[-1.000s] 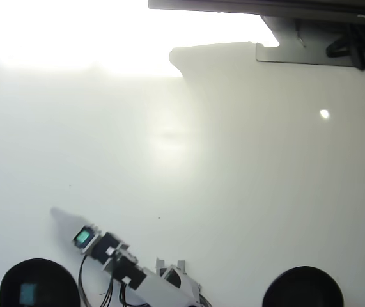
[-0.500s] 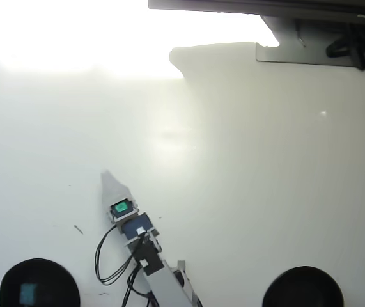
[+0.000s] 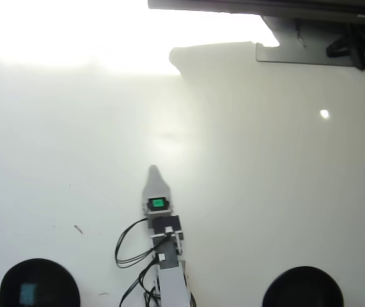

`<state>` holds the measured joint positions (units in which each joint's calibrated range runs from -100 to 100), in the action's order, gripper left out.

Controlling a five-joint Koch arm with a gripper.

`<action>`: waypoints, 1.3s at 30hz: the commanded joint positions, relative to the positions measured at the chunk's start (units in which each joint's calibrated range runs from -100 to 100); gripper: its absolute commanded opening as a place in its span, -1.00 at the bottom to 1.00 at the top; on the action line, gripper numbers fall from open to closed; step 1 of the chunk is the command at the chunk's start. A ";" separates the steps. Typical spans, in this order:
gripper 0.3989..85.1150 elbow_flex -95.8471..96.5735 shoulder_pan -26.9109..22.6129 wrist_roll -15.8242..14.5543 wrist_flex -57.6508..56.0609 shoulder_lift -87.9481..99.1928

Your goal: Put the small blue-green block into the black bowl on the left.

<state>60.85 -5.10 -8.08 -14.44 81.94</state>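
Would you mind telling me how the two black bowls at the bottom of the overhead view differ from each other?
The left black bowl holds the small blue-green block, while the right black bowl looks empty. The left bowl sits at the view's bottom-left, the right bowl at its bottom-right, with the arm between them. Both are round, plain black, similar in size, and cut off by the bottom edge.

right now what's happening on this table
In the overhead view a small arm reaches up the middle of the white table, its claw pointing away and holding nothing visible. Two black bowls sit at the bottom edge. The small blue-green block already lies inside the left black bowl; the right bowl looks empty.
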 commanded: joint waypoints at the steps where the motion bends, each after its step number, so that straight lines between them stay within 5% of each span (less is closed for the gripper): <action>1: -0.11 2.09 1.12 -0.10 6.86 1.02; 17: -0.11 23.72 6.64 0.10 29.15 -9.15; 26: 0.02 25.19 8.64 7.13 35.31 -17.08; 39: 0.17 24.92 9.33 8.50 51.37 -43.43</action>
<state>86.80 3.98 0.02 27.68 45.58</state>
